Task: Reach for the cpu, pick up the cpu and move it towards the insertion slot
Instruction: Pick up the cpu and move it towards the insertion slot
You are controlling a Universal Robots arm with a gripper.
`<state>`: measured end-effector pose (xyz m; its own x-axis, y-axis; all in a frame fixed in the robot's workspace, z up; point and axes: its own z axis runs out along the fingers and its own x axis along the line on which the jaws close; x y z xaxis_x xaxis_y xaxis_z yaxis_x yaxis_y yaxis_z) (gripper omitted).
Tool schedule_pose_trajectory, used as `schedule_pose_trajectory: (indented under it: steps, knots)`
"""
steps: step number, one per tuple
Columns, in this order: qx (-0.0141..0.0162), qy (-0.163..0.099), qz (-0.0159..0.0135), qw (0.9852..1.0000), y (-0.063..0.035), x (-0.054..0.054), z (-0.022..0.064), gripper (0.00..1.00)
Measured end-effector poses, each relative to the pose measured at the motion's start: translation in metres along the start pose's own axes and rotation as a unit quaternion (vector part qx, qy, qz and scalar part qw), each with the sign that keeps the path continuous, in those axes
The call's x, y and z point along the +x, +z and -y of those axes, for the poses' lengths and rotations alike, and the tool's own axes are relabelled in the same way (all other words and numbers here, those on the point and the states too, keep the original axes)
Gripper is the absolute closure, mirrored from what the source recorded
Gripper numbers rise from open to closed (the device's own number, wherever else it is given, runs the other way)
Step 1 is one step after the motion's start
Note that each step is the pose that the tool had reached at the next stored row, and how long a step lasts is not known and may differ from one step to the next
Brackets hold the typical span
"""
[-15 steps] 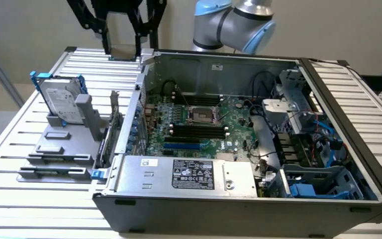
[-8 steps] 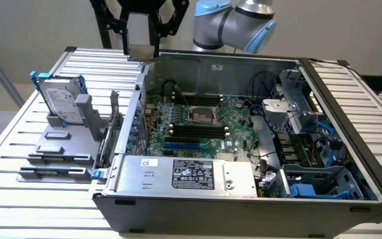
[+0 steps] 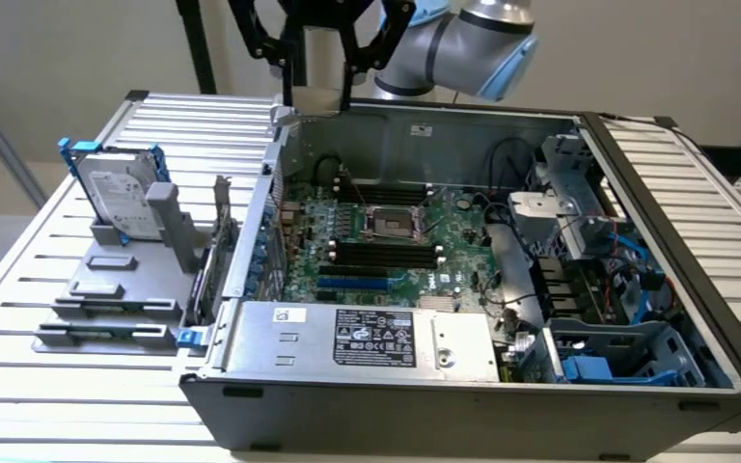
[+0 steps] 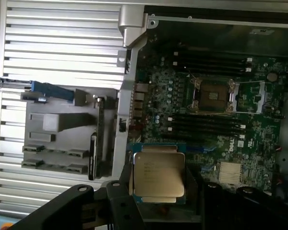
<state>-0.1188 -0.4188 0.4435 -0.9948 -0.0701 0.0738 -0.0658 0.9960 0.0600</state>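
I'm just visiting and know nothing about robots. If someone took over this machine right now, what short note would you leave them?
Tool: closed on the cpu, holding it up in the air.
Cpu: lifted, above the open computer case, near the case's wall.
Insertion slot: on the green board, with nothing in it.
Done: reach and pick-up.
Left: the cpu has not reached the slot.

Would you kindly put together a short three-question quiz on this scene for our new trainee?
1. True or false: the gripper holds the chip.
2. Where is the socket? A: on the green board inside the case; B: on the case lid; C: on the floor.
3. What stands upright on the grey tray beside the case?

Key: 1 true; 2 A; 3 the hard drive.
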Motion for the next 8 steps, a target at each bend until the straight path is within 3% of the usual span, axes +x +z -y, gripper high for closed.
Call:
schedule_pose_trajectory:
  steps: [8]
  knots:
    - [0.0001, 0.000, 0.0000, 1.0000, 0.0133, -0.027, -0.0255, 0.46]
